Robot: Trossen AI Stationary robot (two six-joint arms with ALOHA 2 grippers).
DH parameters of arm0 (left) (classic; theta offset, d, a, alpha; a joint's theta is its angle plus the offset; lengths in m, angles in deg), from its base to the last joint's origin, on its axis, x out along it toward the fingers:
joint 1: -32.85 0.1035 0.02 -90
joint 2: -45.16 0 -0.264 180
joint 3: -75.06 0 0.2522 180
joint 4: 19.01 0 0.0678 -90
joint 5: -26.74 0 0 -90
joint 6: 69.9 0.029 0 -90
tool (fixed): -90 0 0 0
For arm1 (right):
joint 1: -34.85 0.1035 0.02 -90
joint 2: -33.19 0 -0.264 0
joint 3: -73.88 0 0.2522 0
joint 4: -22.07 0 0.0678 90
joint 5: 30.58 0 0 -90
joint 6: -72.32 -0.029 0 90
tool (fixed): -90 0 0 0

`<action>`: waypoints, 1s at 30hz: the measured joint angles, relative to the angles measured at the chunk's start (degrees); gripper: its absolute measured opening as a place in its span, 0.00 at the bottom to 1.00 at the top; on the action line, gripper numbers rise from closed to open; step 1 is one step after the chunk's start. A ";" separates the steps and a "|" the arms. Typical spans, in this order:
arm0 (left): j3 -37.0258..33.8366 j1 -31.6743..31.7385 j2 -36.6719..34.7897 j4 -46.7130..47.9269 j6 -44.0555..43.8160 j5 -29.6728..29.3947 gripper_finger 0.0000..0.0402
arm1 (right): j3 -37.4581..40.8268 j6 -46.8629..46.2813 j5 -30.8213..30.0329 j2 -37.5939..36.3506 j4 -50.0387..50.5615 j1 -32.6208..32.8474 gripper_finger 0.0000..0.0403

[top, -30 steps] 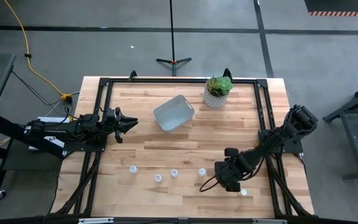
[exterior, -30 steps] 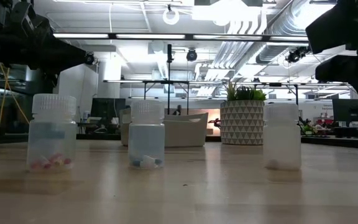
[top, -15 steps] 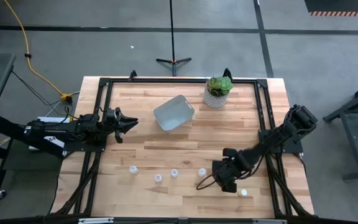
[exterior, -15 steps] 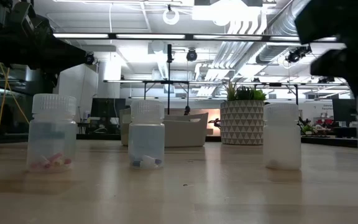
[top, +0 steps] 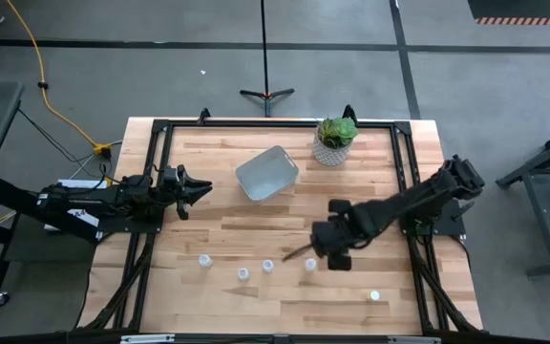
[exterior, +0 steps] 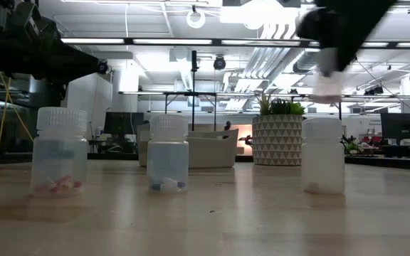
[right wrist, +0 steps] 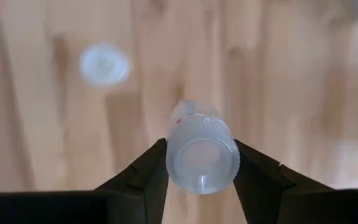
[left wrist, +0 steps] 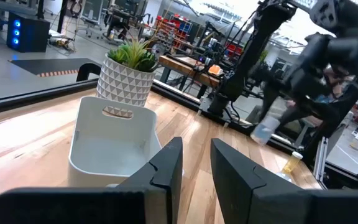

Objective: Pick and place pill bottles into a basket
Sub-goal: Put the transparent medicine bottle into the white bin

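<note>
The rectangular light wooden slatted table (top: 285, 210) with its black metal edge frame carries, toward its far side, the translucent pale grey-blue plastic basket (top: 266, 173) with the white patterned pot of green plant (top: 334, 141) just beside it, both well apart from the four small whitish white-capped pill bottles (top: 243, 274) standing in a loose row near the front edge and a fifth bottle (top: 374, 296) alone at the front right. The right gripper (top: 319, 242) hangs above bare boards between row and basket, its jaws clenched on a sixth translucent bottle (right wrist: 202, 154). The left gripper (top: 197, 188) waits over the left side near the basket, fingers (left wrist: 166, 163) slightly parted and holding nothing.
</note>
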 joint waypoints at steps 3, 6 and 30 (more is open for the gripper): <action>0.00 -0.01 0.00 0.01 0.00 0.00 0.30 | -1.14 4.02 -1.77 0.00 -2.80 -4.93 0.38; 0.00 0.00 0.00 0.00 0.00 0.00 0.30 | -1.86 8.30 -2.23 0.00 -6.24 -10.52 0.38; 0.00 -0.01 0.00 0.00 0.20 -0.15 0.30 | -24.00 28.48 5.17 11.52 -16.82 -34.64 0.38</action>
